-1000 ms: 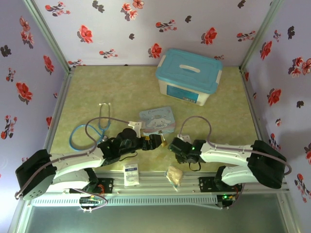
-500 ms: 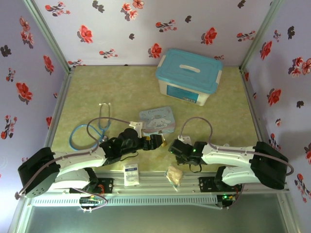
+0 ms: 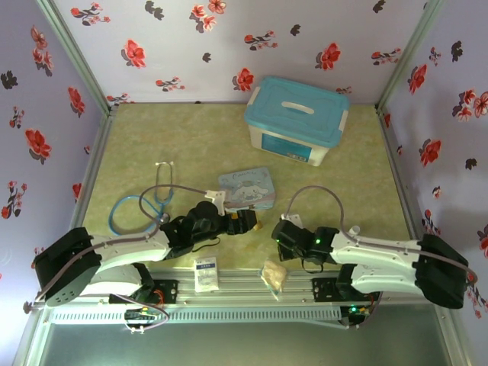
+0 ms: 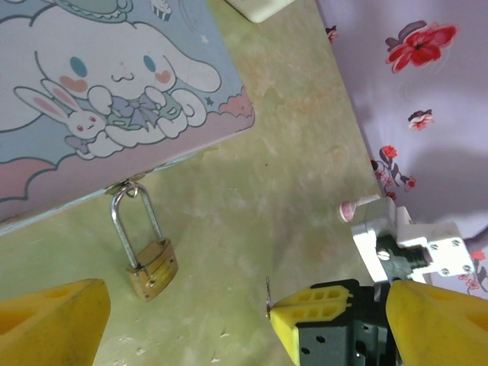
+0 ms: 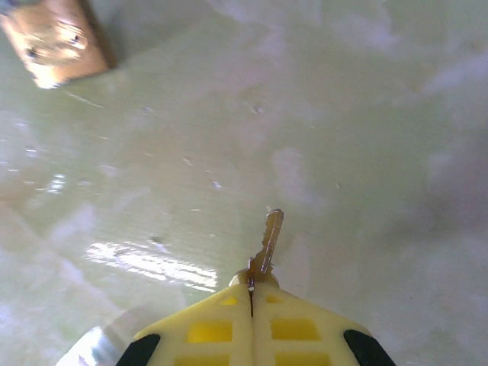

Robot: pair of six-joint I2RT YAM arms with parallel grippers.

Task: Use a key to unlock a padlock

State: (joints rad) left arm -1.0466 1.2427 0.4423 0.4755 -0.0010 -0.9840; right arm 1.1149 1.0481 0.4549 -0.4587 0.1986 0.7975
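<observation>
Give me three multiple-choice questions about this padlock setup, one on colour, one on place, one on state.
1. The storage box lid is: A turquoise; B red; C yellow.
2. The padlock is: A inside the storage box; B hooked on the cartoon tin's clasp; C atop the lid.
3. The jaws of the right gripper are: A wide open; B shut on the padlock; C shut on the key.
Answers: 1 A, turquoise above a white body. 2 B, it hangs from the clasp. 3 C, the key's blade pokes out between closed jaws.
</observation>
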